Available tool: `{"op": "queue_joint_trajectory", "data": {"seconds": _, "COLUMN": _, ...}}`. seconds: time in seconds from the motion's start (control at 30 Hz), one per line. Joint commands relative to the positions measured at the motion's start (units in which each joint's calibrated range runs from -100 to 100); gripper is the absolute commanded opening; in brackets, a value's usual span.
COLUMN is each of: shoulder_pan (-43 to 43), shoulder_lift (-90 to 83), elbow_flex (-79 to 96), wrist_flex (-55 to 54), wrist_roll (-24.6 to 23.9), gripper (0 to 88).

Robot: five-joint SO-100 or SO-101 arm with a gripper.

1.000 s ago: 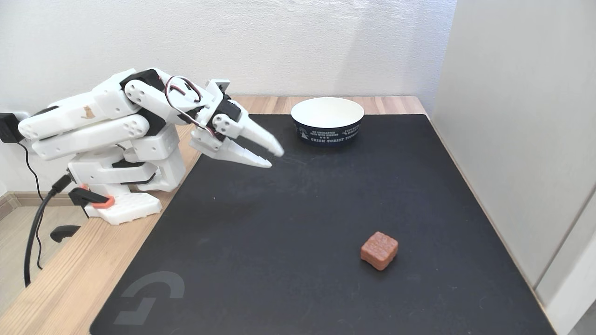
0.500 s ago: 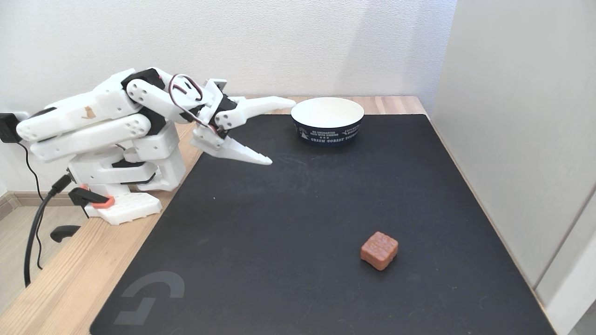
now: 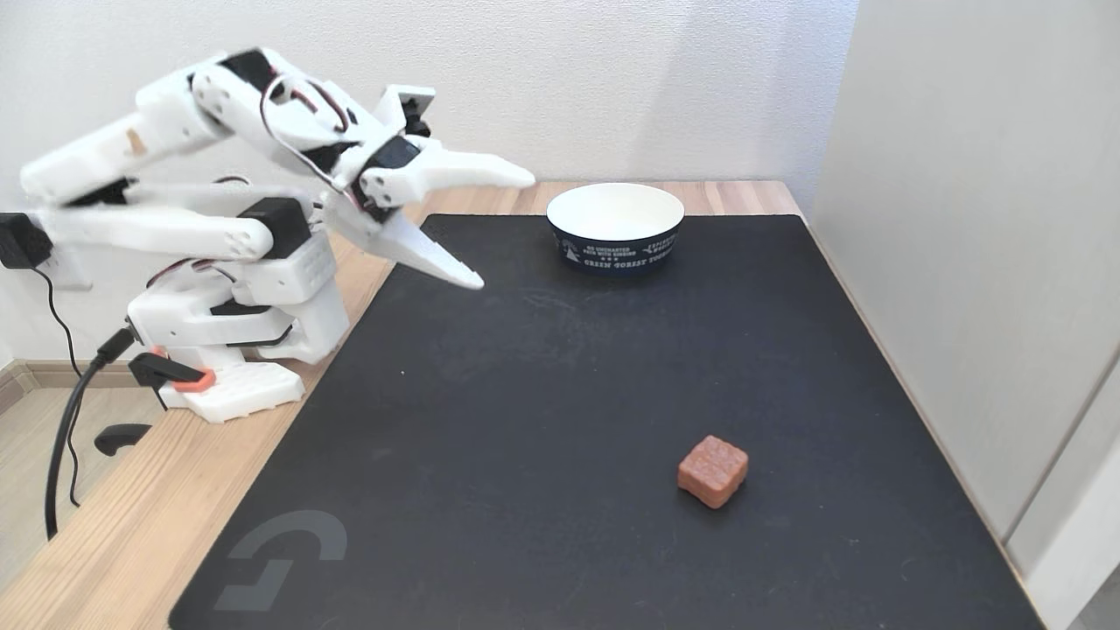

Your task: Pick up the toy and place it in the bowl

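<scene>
The toy (image 3: 712,471), a small reddish-brown block with a bumpy top, lies on the black mat (image 3: 560,411) at the front right. The bowl (image 3: 615,226), white inside and navy outside with white lettering, stands at the mat's far edge. My white gripper (image 3: 503,229) hangs in the air at the back left, to the left of the bowl and far from the toy. Its two fingers are spread wide apart with nothing between them, one pointing toward the bowl and one slanting down at the mat.
The arm's base (image 3: 232,346) is clamped to the wooden table at the left, with black cables (image 3: 66,411) trailing off the edge. A pale wall panel (image 3: 980,262) runs close along the mat's right side. A white wall stands behind.
The gripper went from nearly shut to wide open, and the arm has lifted up and back a little. Toy and bowl have stayed where they were.
</scene>
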Motion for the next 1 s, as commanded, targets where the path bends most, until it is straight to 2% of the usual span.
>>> {"op": "queue_joint_trajectory", "data": {"seconds": 0.0, "shoulder_pan": 1.94, "shoulder_lift": 16.78, "elbow_flex": -18.01, "wrist_flex": 0.57, "wrist_roll": -1.06, "gripper": 48.9}}
{"op": "queue_joint_trajectory", "data": {"seconds": 0.17, "shoulder_pan": 4.37, "shoulder_lift": 39.79, "elbow_flex": -33.33, "wrist_flex": 0.65, "wrist_roll": -1.06, "gripper": 48.9}}
{"op": "queue_joint_trajectory", "data": {"seconds": 0.37, "shoulder_pan": 11.06, "shoulder_lift": 68.30, "elbow_flex": -62.89, "wrist_flex": 12.17, "wrist_roll": -1.06, "gripper": 48.7}}
{"op": "queue_joint_trajectory", "data": {"seconds": 0.53, "shoulder_pan": 12.90, "shoulder_lift": 87.31, "elbow_flex": -85.52, "wrist_flex": 19.54, "wrist_roll": -1.06, "gripper": 48.6}}
{"op": "queue_joint_trajectory", "data": {"seconds": 0.67, "shoulder_pan": 13.65, "shoulder_lift": 98.07, "elbow_flex": -99.40, "wrist_flex": 23.68, "wrist_roll": -0.96, "gripper": 48.6}}
{"op": "queue_joint_trajectory", "data": {"seconds": 0.87, "shoulder_pan": 14.15, "shoulder_lift": 119.07, "elbow_flex": -132.11, "wrist_flex": 34.69, "wrist_roll": -0.64, "gripper": 48.6}}
{"op": "queue_joint_trajectory", "data": {"seconds": 0.97, "shoulder_pan": 13.90, "shoulder_lift": 125.58, "elbow_flex": -141.85, "wrist_flex": 35.45, "wrist_roll": -0.54, "gripper": 48.6}}
